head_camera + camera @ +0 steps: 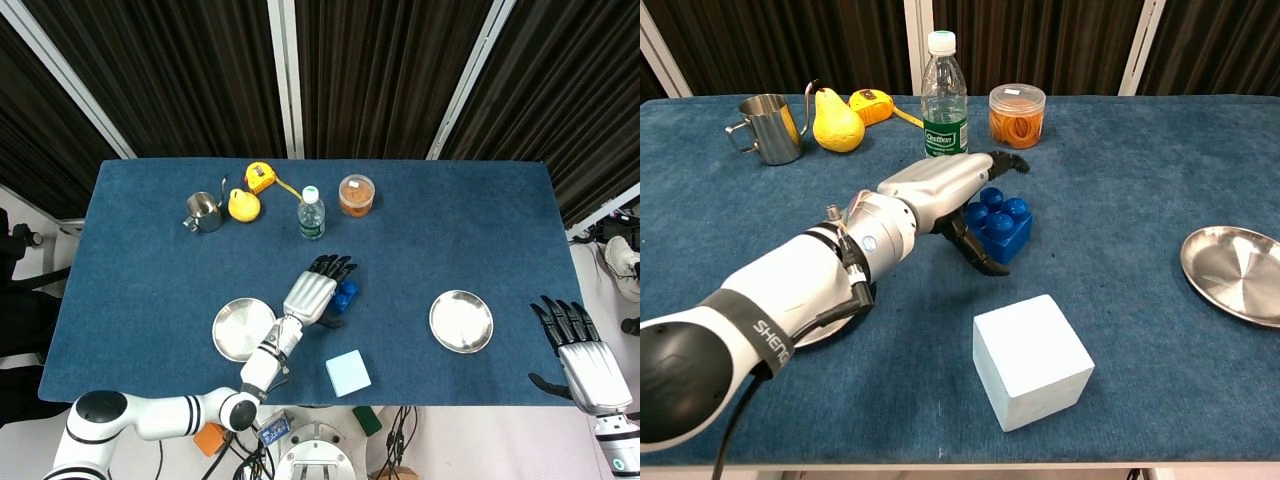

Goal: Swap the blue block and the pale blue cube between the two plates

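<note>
Blue block (1000, 226) sits on the bare desk (150, 260) btwn the two plates, nearer the left plate (241, 329); neither task item is on a plate right now. Left hand (958, 190) is at the block: fingers stretched past its far side, thumb hooked down at its near-left side. Looks like contact w/ the block, but can't tell if it's a real grip or just a cupping pose, since the block rests flat on the cloth.

Step in hand, as I read it: getting hold of the blue block, presumably to carry it to a plate. Which plate it belongs on can't be read from the layout. Next move needs fingers & thumb to close on opposite sides of the block, a straight lift, then a carry that clears the pale blue cube (1032, 360), which lies just in front of the block, toward the robot.

Block itself: studded toy brick, saturated blue, round knobs on top, hard plastic by the look. Small vs. the hand, so it may slip or rotate if pinched off-centre. Cube is larger, matte, flat-faced, very pale.

Right hand (583, 352) hangs off the desk's right edge, fingers apart, holding nothing; right plate (461, 321) has nothing on it.
</note>
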